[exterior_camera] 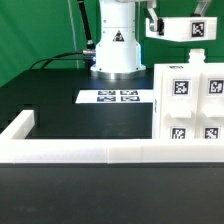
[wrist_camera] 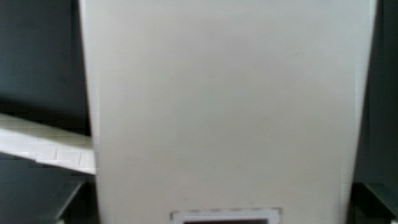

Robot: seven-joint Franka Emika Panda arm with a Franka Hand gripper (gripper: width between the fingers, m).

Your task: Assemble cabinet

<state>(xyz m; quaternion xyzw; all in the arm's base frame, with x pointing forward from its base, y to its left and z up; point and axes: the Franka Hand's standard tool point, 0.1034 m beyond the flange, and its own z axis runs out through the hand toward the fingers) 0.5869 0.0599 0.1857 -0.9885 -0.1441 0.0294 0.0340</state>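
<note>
The large white cabinet body point(exterior_camera: 190, 105), with several square tags on its face, stands at the exterior view's right. My gripper point(exterior_camera: 155, 27) is high above its top edge, shut on a smaller white cabinet block point(exterior_camera: 192, 29) that carries one tag and hangs level in the air, clear of the body. In the wrist view this white block point(wrist_camera: 222, 100) fills most of the picture, with the edge of a tag point(wrist_camera: 226, 214) showing. My fingers are hidden there.
The marker board point(exterior_camera: 118, 97) lies flat in front of the robot base point(exterior_camera: 115, 45). A long low white border rail point(exterior_camera: 90, 152) runs along the table front and turns back at the exterior view's left; part of it shows in the wrist view point(wrist_camera: 45, 145).
</note>
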